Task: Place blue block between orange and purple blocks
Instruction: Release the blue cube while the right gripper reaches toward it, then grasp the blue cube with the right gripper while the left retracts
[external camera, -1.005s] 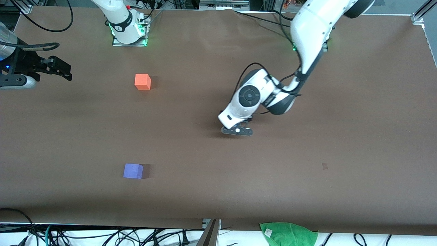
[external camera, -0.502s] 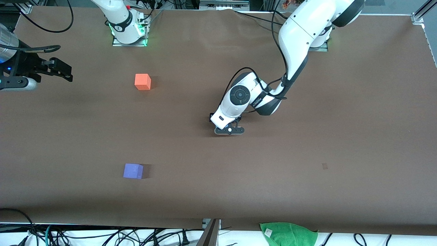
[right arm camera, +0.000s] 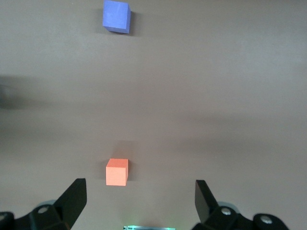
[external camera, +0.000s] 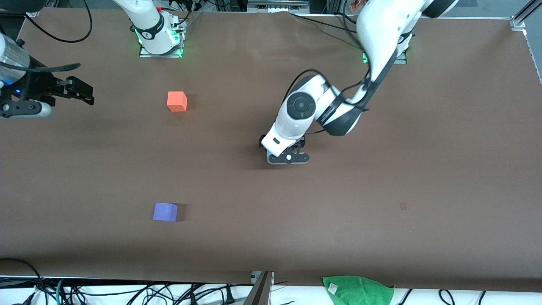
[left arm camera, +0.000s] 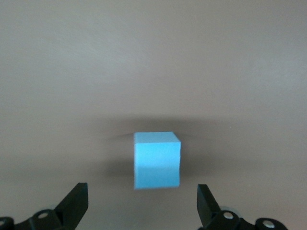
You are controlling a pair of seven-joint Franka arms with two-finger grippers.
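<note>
The blue block rests on the brown table, seen only in the left wrist view; in the front view the left hand covers it. My left gripper hangs low over the middle of the table, open, its fingers wide on either side of the block and clear of it. The orange block sits toward the right arm's end. The purple block lies nearer the front camera than the orange one. My right gripper waits open and empty at the right arm's end.
A green cloth lies at the table's edge nearest the front camera, with cables beside it. The right arm's base stands just past the orange block. Bare brown table separates the orange and purple blocks.
The left gripper's jaws have gone from half open to wide open, and the hand has shifted slightly toward the right arm's end. The right gripper has barely moved.
</note>
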